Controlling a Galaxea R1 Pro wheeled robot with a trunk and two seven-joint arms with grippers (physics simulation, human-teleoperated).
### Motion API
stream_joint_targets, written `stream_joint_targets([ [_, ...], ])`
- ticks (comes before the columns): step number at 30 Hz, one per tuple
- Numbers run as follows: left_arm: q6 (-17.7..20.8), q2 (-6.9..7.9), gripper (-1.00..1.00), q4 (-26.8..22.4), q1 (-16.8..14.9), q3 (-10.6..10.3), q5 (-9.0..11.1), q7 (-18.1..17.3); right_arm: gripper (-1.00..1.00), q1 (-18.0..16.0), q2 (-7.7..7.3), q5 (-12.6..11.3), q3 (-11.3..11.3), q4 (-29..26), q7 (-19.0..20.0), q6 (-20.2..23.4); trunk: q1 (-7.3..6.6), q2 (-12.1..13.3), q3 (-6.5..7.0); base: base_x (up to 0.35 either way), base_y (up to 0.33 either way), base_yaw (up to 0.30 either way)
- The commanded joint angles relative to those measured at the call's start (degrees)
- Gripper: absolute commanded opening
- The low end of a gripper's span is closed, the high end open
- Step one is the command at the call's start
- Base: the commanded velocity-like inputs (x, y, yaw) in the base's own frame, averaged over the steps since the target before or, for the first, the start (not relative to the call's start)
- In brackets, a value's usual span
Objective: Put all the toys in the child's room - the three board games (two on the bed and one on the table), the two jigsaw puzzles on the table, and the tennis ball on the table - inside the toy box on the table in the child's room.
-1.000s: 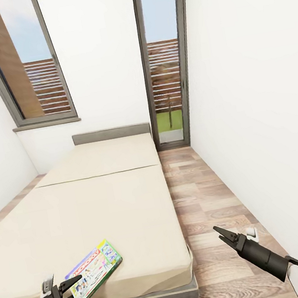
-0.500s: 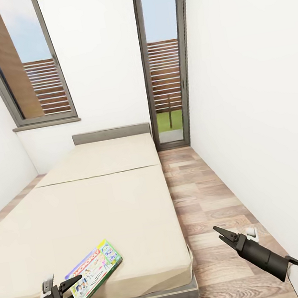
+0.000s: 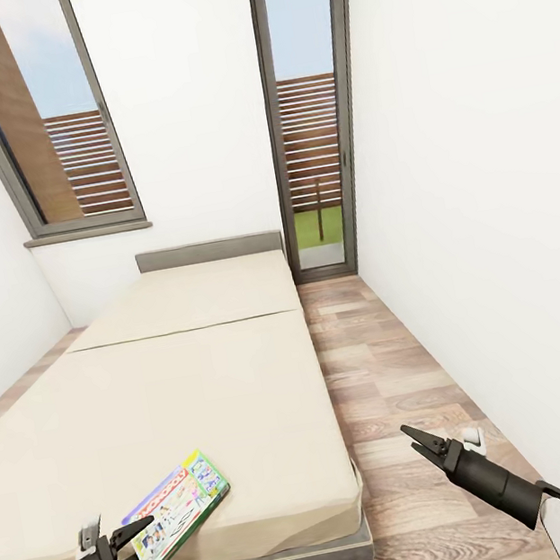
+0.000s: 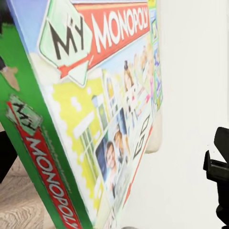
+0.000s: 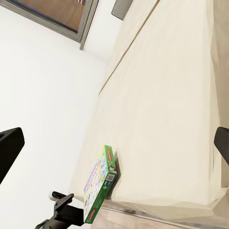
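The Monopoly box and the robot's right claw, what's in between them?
Bare beige bed, then wooden floor, in the head view. The game box lies near the bed's foot; the right gripper hangs over the floor.

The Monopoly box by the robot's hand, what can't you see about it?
- Left tool: head view, tips overlap the Monopoly box; grip or just touch, unclear.
- Box's near end: left wrist view, cut off by the frame.
- Box's underside: hidden against the bed.
- Small print: too blurry.

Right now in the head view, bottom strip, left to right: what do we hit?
Left gripper → board game → bed corner → wood floor → right gripper → white wall.
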Motion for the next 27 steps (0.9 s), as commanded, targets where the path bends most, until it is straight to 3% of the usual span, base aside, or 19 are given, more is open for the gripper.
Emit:
stream_joint_targets([
  [1, 0.6, -0.01, 1.0, 0.0, -0.04, 0.17, -0.1, -0.39, 1.0, -0.05, 0.05, -0.02, -0.13, -0.01, 0.15, 0.29, -0.01, -0.02, -0.06, 0.0, 0.0, 0.0],
  [2, 0.6, -0.01, 1.0, -0.01, -0.04, 0.16, -0.1, -0.56, 1.0, -0.05, 0.05, -0.02, -0.13, -0.01, 0.15, 0.29, -0.01, -0.02, -0.06, 0.0, 0.0, 0.0],
  [3, 0.6, -0.01, -1.0, -0.02, -0.04, 0.15, -0.1, -0.71, 1.0, -0.05, 0.05, -0.02, -0.13, -0.01, 0.15, 0.29, -0.01, -0.02, -0.06, 0.0, 0.0, 0.0],
  [19, 0.77, -0.01, -1.0, -0.03, -0.04, 0.17, -0.11, -1.47, 1.0, -0.05, 0.05, -0.02, -0.13, -0.01, 0.15, 0.29, -0.01, -0.02, -0.06, 0.0, 0.0, 0.0],
  [27, 0.84, 0.07, -1.0, -0.11, -0.04, 0.24, -0.11, -1.97, 1.0, -0.05, 0.05, -0.02, -0.13, -0.01, 0.15, 0.29, -1.77, 3.18, 1.38, 0.0, 0.0, 0.0],
])
